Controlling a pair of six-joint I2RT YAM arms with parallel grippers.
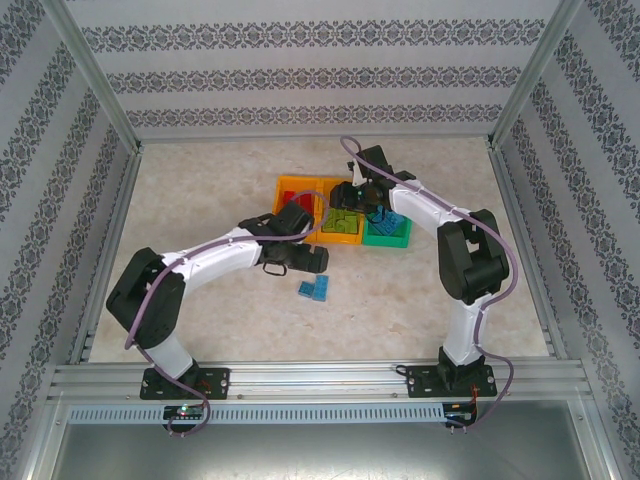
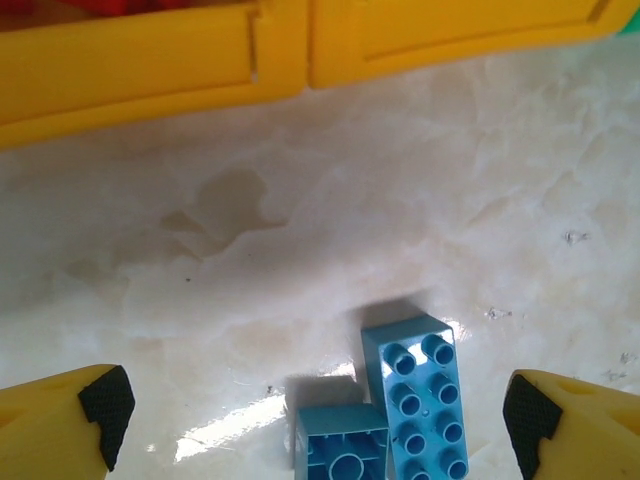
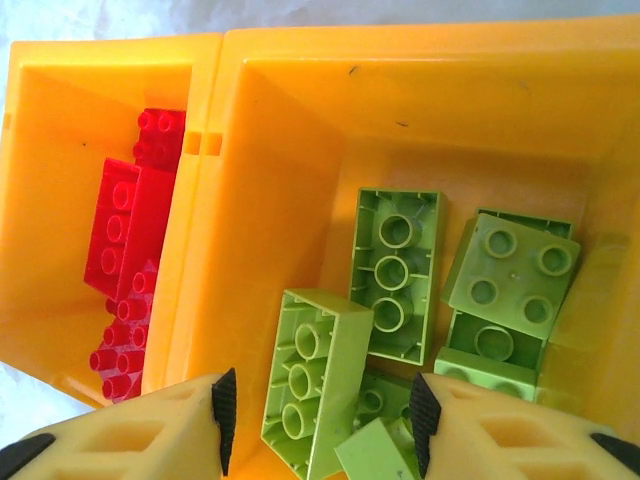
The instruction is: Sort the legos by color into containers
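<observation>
The left pincer (image 2: pixel 315 420) hangs low over the surface (image 2: pixel 300 230). Its black pads (image 2: pixel 105 410) sit at the two lower corners of the left wrist view. The jaws stand wide and hold nothing. Between the pads lie two blue bricks, touching each other: the long blue lego (image 2: pixel 425 400), studs up, and the short blue lego (image 2: pixel 342 450) on its left, hollow side up. Beyond them comes bare marbled surface, then the outer walls of the left orange bin (image 2: pixel 150 60) and the middle orange bin (image 2: pixel 450 40), joined side by side.

The right pincer (image 3: pixel 323 420) hangs above the middle orange bin (image 3: pixel 300 120), jaws at medium width. A tilted lime lego (image 3: pixel 315 380) stands on edge between the pads. A gap shows on its left side, and it is not clamped. The other lime green legos (image 3: pixel 395 270) lie on the floor of this bin, some studs up, some hollow side up. The left orange bin (image 3: pixel 60 200) holds the red legos (image 3: pixel 125 240).

In the top view, the two blue bricks lie on the open surface (image 1: pixel 420 310), just in front of the left pincer (image 1: pixel 305 260). Further back, the three bins stand in a row. The green bin (image 1: pixel 400 240) at the right end holds more blue legos (image 1: pixel 388 222). The right pincer (image 1: pixel 350 195) is over the middle orange bin (image 1: pixel 345 238).
</observation>
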